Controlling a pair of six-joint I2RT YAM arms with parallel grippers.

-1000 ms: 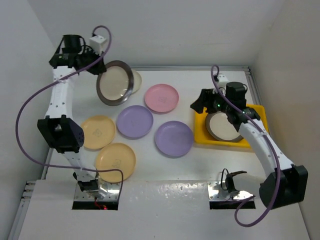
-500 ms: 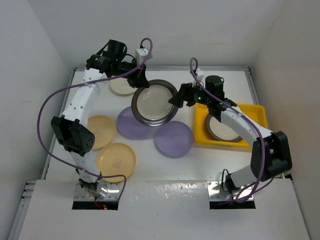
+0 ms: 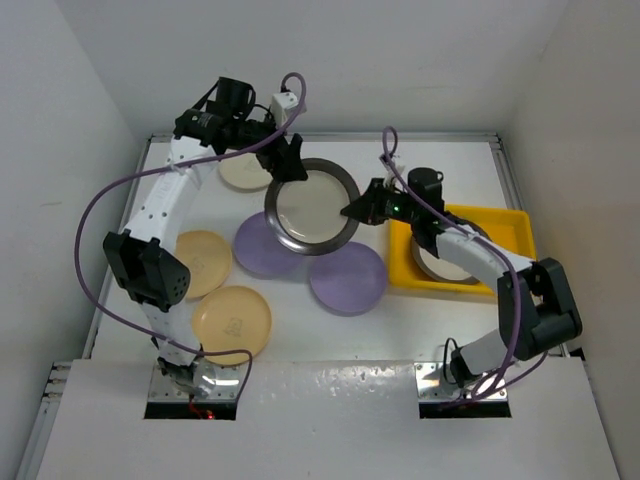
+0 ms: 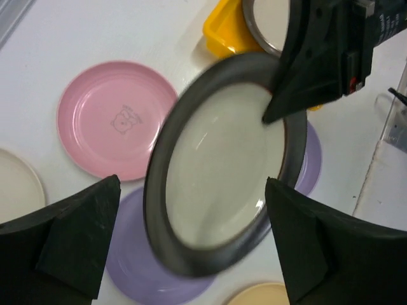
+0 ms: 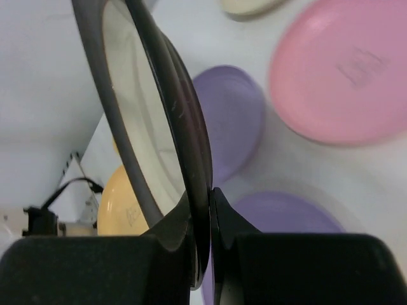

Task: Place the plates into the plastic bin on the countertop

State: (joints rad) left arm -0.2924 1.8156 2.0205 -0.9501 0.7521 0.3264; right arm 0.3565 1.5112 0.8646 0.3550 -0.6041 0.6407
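Note:
A silver-rimmed plate (image 3: 312,205) hangs tilted over the middle of the countertop (image 3: 450,165). My right gripper (image 3: 353,212) is shut on its right rim, and the right wrist view shows the jaws pinching that rim (image 5: 202,190). My left gripper (image 3: 292,166) is open at the plate's far left edge; its fingers (image 4: 76,241) stand wide to either side of the plate (image 4: 216,171) without touching it. The yellow plastic bin (image 3: 512,222) at the right holds a second silver-rimmed plate (image 3: 448,264). The held plate hides the pink plate (image 4: 114,121) from above.
A cream plate (image 3: 240,174) lies at the back left. Two lavender plates (image 3: 258,250) (image 3: 348,278) lie under and in front of the held plate. Two tan plates (image 3: 197,263) (image 3: 231,322) lie at the front left. Walls close in on three sides.
The left arm carried the silver-rimmed plate from the back left to the middle. The right gripper closed on its rim, and the left gripper then opened and let go.

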